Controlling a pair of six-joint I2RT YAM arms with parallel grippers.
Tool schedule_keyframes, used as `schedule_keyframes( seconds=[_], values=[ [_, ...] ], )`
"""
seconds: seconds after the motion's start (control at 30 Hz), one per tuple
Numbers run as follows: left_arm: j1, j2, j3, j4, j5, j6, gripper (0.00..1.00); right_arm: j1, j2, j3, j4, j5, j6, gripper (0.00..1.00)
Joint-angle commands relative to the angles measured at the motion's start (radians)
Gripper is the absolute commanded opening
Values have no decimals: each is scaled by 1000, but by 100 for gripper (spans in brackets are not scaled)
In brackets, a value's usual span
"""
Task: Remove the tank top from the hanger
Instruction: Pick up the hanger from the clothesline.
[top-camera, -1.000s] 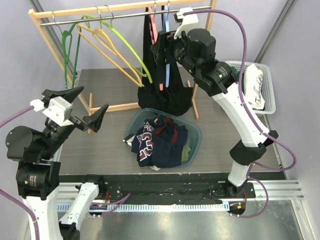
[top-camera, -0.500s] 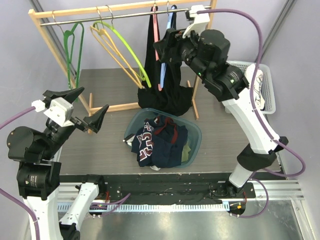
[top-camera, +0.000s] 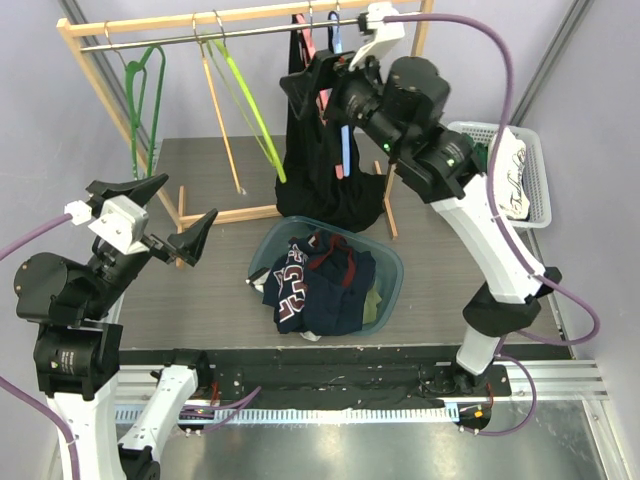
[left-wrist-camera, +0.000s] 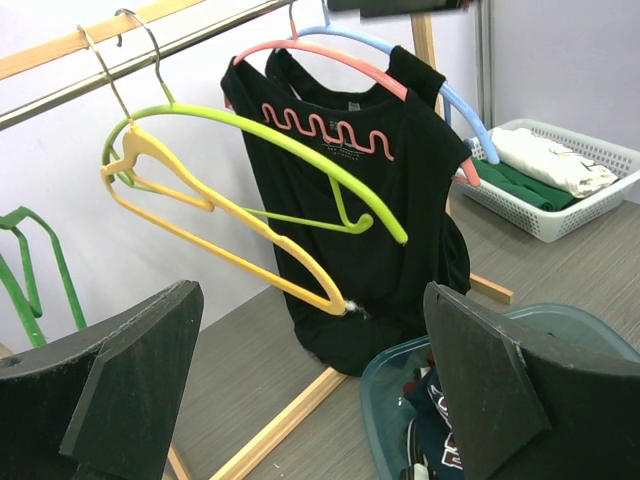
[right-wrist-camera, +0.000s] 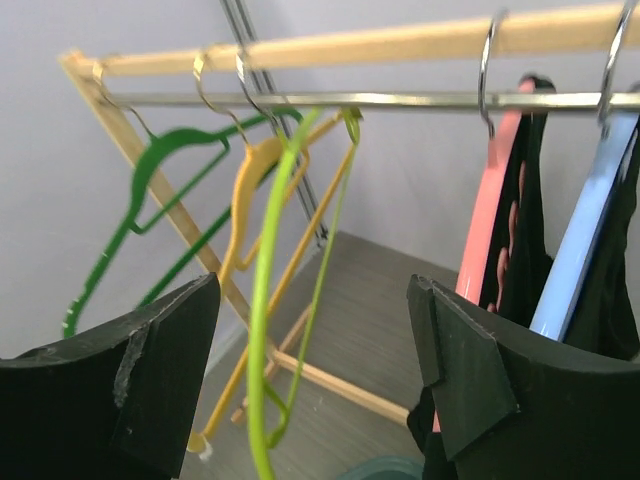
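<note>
Tank top on its hanger, both grippers empty.
Left gripper (top-camera: 178, 205) hovers nearest, jaws wide apart; past the clothes bin (top-camera: 392, 258), the black tank top (top-camera: 320, 190) hangs on a pink hanger (left-wrist-camera: 330, 60) from the rail (top-camera: 150, 40), with the right gripper (right-wrist-camera: 312, 295) spread open beside it.

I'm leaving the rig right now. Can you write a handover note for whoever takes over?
Left gripper: open and empty, hovering on the left, far from the rail.
Right gripper: open and empty, raised to the rail between the lime hanger and the pink hanger.
Tank top: black, hanging at the pink hanger, with a blue hanger right beside it. I can't tell if it sits on both. Its hem hangs just behind the tub of clothes.
Done: nothing gripped yet.
Left: grasp the tank top, slip it off its hanger and set it down.
</note>
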Motion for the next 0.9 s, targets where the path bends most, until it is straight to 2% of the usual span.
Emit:
schedule_keyframes(
  seconds=[0.0, 0.37, 0.67, 0.87],
  values=[
    [6, -16, -8, 50, -2, 11, 97, 7, -18, -45, -16, 71, 16, 85],
    [6, -13, -11, 66, 8, 1, 97, 6, -97, -148, -62, 168, -4, 86],
    [4, -13, -16, 72, 15, -7, 97, 4, -229, -355, -25, 190, -29, 87],
    [4, -13, -11, 75, 18, -13, 97, 4, -244, -379, -25, 208, -39, 88]
  ],
)
